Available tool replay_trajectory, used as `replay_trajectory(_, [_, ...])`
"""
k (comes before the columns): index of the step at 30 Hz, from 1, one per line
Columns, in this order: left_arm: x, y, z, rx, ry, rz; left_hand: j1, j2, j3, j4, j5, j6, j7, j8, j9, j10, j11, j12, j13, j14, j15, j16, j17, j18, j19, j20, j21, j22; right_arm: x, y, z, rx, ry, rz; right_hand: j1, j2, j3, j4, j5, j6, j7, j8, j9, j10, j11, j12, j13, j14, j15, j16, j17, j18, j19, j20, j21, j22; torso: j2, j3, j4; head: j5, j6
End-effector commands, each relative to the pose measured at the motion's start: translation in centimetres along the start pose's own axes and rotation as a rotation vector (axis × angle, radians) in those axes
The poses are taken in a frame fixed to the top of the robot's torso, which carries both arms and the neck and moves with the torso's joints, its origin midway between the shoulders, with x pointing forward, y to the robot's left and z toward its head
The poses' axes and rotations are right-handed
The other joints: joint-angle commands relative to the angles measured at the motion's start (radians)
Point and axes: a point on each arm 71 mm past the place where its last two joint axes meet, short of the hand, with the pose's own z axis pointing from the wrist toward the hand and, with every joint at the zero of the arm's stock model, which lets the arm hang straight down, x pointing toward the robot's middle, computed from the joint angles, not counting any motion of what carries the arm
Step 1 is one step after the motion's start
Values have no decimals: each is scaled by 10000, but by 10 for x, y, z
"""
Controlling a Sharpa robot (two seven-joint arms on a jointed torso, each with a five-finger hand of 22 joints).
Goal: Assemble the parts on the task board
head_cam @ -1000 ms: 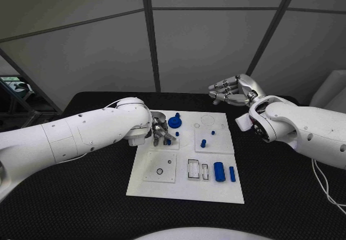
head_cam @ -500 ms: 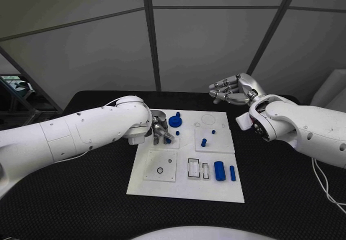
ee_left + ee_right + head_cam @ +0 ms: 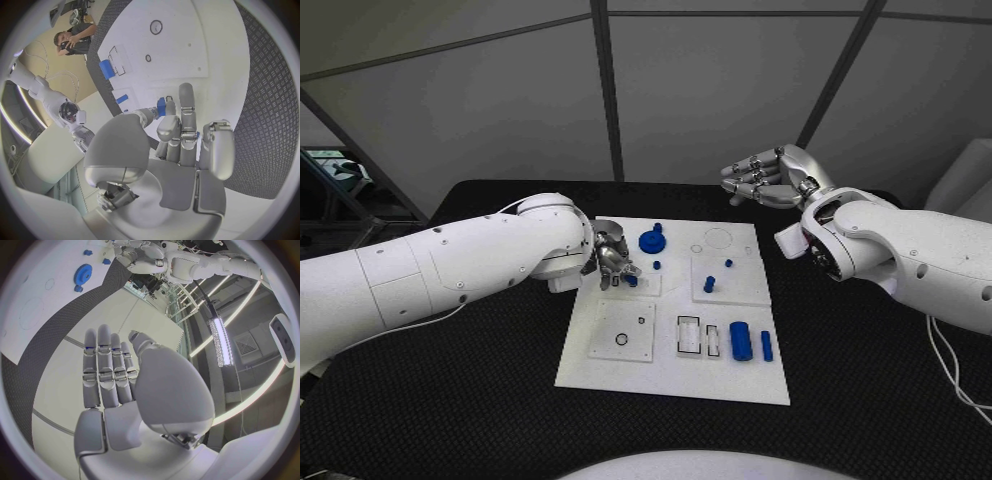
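The white task board lies mid-table. My left hand hovers over its far left part, thumb and a finger pinching a small blue part, which shows at the fingertips. A blue gear stands just beyond that hand. Small blue pegs stand on the right inset plate. Two blue cylinders lie near the board's right edge, beside empty rectangular slots. My right hand is raised beyond the board's far right corner, its fingers stretched side by side, holding nothing.
A black ring sits on the near left inset plate. The black mat spreads round the board on all sides. From the right wrist, the gear and the board's corner show far below the hand.
My left hand has drawn slightly toward the board's left edge with the small blue part at its fingertips. The right hand has barely moved.
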Motion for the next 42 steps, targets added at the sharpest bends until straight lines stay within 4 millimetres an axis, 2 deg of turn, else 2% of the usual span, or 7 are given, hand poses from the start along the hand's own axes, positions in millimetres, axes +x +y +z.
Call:
replay_trajectory(1, [-3, 0, -3, 75, -456, -427, -103, -11, 1276, -1204, -58, -47, 1, 75, 27, 88, -21, 63, 28, 48, -10, -58, 13, -217, 328, -6, 15, 935, -1, 1, 0, -83, -22, -38, -82, 16, -29, -44, 46, -25, 26, -33, -12, -81, 11, -55, -15, 7, 53, -41, -11, 21, 10, 58, -34, -15, 7, 9, -1, 29, -10])
replay_trajectory(10, [-3, -2, -4, 100, -828, -193, -174, -3, 1390, -1283, -60, -56, 1, 111, 91, 112, -23, 103, 62, 56, -14, -72, 29, -216, 330, -9, 13, 936, -2, 0, 1, -60, -10, -44, -122, 18, -35, -30, 33, -30, 31, -32, -12, -93, 18, -55, -28, 8, 62, -66, -15, 20, 7, 66, -54, -27, 25, -3, -14, 101, -6])
replay_trajectory(16, [-2, -4, 0, 4, -1038, 118, -250, 6, 1486, -1335, -59, -73, 0, 154, 154, 99, -24, 90, 32, 62, -15, -85, 42, -227, 355, -12, 44, 989, -1, 1, 1, -71, 17, -43, -140, 19, -38, -23, 28, -34, 32, -31, -12, -98, 20, -55, -33, 9, 65, -78, -17, 20, 6, 70, -64, -32, 27, 7, -34, 127, -30])
replay_trajectory(20, [0, -5, 3, -32, -1098, 301, -324, 4, 1569, -1384, -59, -98, 0, 195, 214, 90, -25, 88, 16, 65, -16, -98, 53, -230, 363, -13, 52, 1005, -1, 1, 1, -76, 33, -43, -176, 25, -44, -8, 22, -40, 35, -31, -11, -106, 26, -54, -43, 13, 70, -97, -20, 20, 5, 77, -81, -43, 34, 1, -28, 92, -52])
replay_trajectory(42, [6, -6, 8, -279, -710, 1212, -449, -11, 1725, -1512, -59, -163, -1, 278, 335, 64, -27, 75, -33, 74, -18, -123, 76, -238, 382, -16, 73, 1048, 1, 1, 2, -76, 114, -24, -235, 39, -53, 19, 17, -49, 38, -30, -11, -116, 31, -51, -57, 22, 78, -130, -24, 21, 6, 87, -111, -61, 24, 1, -25, 114, -131])
